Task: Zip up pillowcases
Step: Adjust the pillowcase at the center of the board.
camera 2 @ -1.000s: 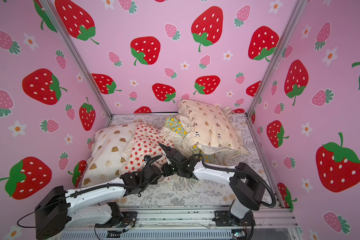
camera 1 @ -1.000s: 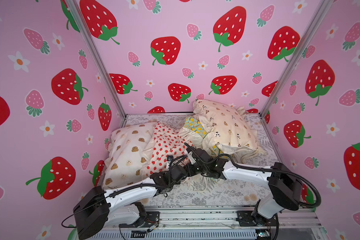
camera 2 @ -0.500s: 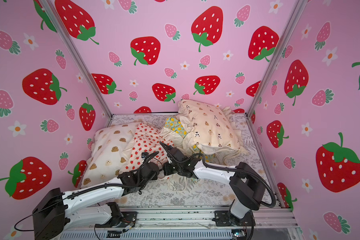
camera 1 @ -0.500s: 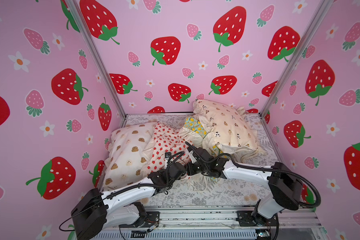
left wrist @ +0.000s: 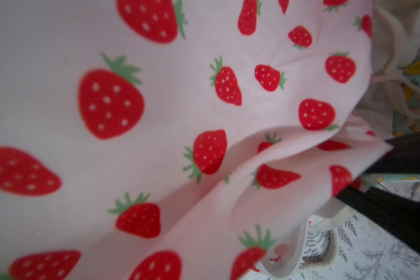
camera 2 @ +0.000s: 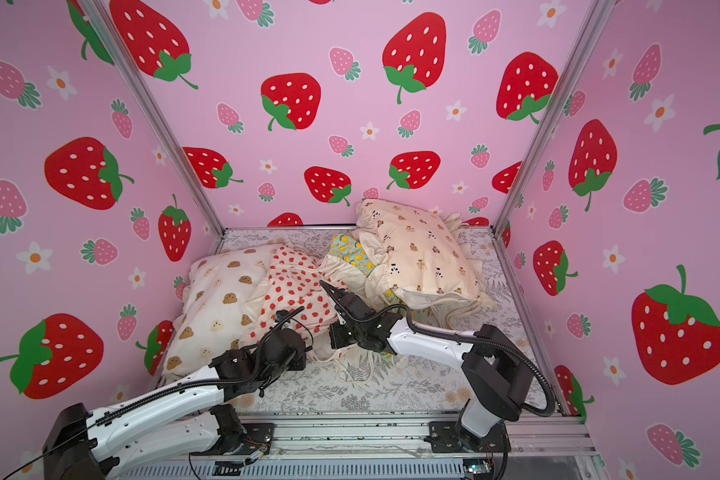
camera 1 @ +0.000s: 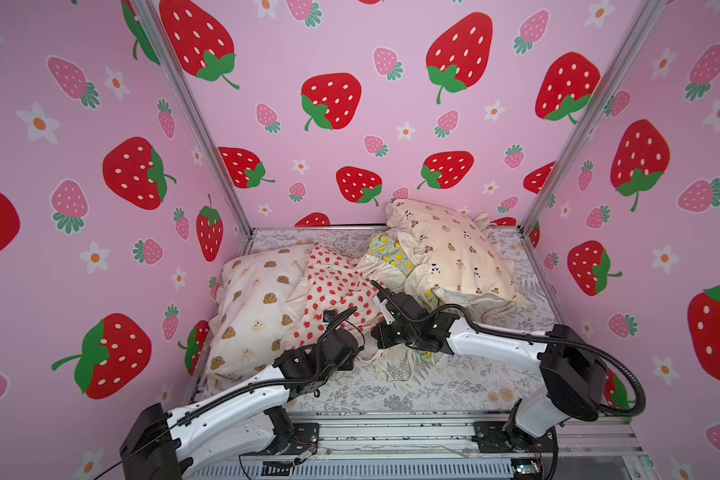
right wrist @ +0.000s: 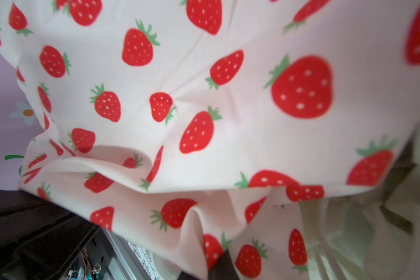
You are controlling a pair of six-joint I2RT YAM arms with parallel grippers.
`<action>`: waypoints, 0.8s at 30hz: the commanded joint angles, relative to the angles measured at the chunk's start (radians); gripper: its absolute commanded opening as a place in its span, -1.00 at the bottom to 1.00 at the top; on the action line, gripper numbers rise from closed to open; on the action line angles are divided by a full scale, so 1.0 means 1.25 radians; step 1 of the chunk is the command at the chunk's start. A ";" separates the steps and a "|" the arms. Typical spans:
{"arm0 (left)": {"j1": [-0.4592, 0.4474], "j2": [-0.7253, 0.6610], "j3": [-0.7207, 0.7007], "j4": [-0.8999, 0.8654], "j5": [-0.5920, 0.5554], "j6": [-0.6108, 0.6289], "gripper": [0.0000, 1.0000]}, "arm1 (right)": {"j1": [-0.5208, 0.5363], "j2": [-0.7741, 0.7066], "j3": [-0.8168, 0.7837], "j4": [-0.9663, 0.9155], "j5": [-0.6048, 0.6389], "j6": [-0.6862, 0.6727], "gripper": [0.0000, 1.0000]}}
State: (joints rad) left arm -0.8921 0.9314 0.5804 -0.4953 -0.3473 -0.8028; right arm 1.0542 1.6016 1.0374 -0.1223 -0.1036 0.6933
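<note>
Bunching against left tool point(camera 1: 356, 359) and right tool point(camera 1: 377, 336): strawberry pillowcase point(camera 1: 333, 291).

Bright even light, faint shadows, wrist views blurred, probably too close

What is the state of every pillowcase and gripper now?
strawberry pillowcase: crumpled, both grippers at its near edge; zipper hidden.
cookie pillowcase: filled, lying flat.
lemon pillowcase: mostly covered.
bear pillowcase: filled, resting on lemon pillowcase.
left gripper: shut.
right gripper: shut.
</note>
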 commanded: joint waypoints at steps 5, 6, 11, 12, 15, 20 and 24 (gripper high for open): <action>0.003 -0.070 0.024 -0.205 0.055 -0.025 -1.00 | -0.006 -0.040 0.040 -0.085 0.047 -0.046 -1.00; 0.004 -0.076 0.030 -0.216 0.057 -0.023 -1.00 | -0.006 -0.042 0.042 -0.093 0.050 -0.048 -1.00; 0.004 -0.098 0.057 -0.241 0.085 -0.002 -1.00 | -0.006 -0.043 0.040 -0.095 0.031 -0.056 -1.00; 0.005 -0.106 0.056 -0.222 0.107 0.007 -1.00 | -0.005 -0.039 0.042 -0.093 0.022 -0.056 -1.00; 0.006 -0.119 0.054 -0.185 0.162 0.038 -0.91 | -0.005 -0.024 0.050 -0.080 -0.010 -0.057 -1.00; 0.006 -0.155 0.110 -0.233 0.205 0.060 -0.57 | -0.005 -0.023 0.065 -0.101 -0.001 -0.065 -1.00; 0.006 -0.220 0.119 -0.247 0.200 0.004 -0.38 | -0.005 -0.016 0.075 -0.125 0.005 -0.072 -1.00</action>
State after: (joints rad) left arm -0.8898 0.6991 0.6872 -0.7525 -0.1032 -0.7616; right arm 1.0508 1.5734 1.0973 -0.2382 -0.1036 0.6216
